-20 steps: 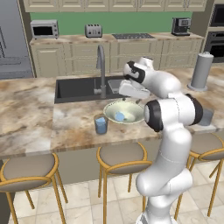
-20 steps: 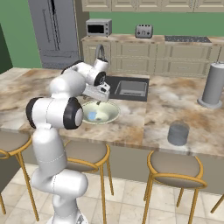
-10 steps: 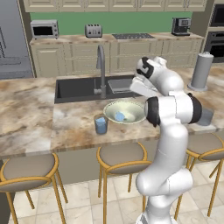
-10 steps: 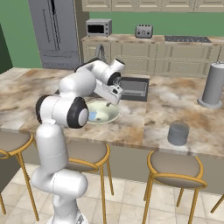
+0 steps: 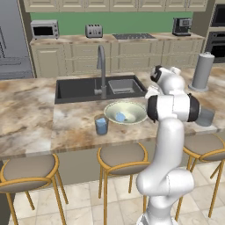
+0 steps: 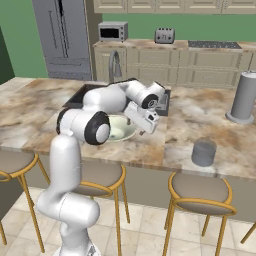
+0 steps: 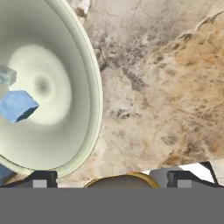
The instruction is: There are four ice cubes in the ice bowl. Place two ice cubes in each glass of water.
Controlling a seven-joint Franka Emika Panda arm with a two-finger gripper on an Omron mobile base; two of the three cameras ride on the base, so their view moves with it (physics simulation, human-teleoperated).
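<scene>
I see the ice bowl (image 5: pixel 125 112) on the marble island counter (image 5: pixel 30 110) just in front of the sink (image 5: pixel 83 88) and faucet (image 5: pixel 102 66), two ice cubes (image 7: pixel 17 106) inside. One glass of water (image 5: pixel 101 125) stands beside it, another (image 6: pixel 204 152) further right. The gripper (image 7: pixel 109 181) hangs spread and empty beside the bowl's rim.

Bright even rendered light, faint shadows, sharp, no glare

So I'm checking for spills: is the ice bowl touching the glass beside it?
Touching. The left base view shows no counter between the glass and the ice bowl rim.
</scene>
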